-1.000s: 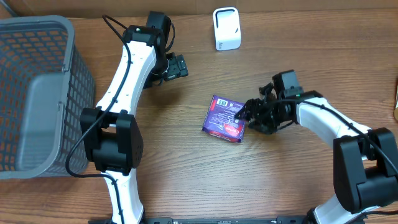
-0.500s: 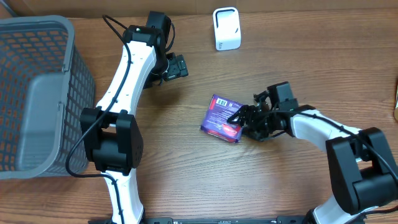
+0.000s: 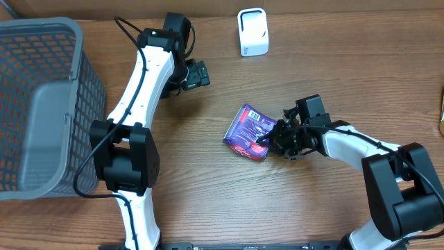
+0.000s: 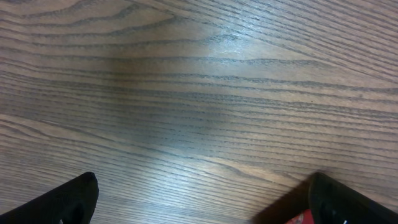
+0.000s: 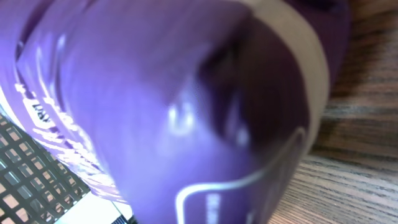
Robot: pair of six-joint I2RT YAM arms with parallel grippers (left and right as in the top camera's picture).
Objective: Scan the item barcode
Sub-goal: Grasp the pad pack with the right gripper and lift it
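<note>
The item is a purple foil packet [image 3: 244, 129] lying mid-table, with a white barcode patch [image 3: 257, 116] near its far edge. My right gripper [image 3: 266, 139] is shut on the packet's right edge, and that side is tipped up off the wood. The packet [image 5: 186, 106] fills the right wrist view, blurred, and hides that gripper's fingers. My left gripper [image 3: 199, 73] hangs open over bare wood at the back left, far from the item. In the left wrist view its gripper [image 4: 205, 211] has nothing between its black fingertips [image 4: 68, 202].
A white scanner [image 3: 252, 31] stands at the back edge, behind the packet. A grey mesh basket [image 3: 76, 83] takes up the left side of the table. Wooden tabletop [image 3: 277, 201] lies in front of the packet.
My right gripper has slid left and shut on the packet's right edge, which has crumpled and tipped up. The left arm has not moved.
</note>
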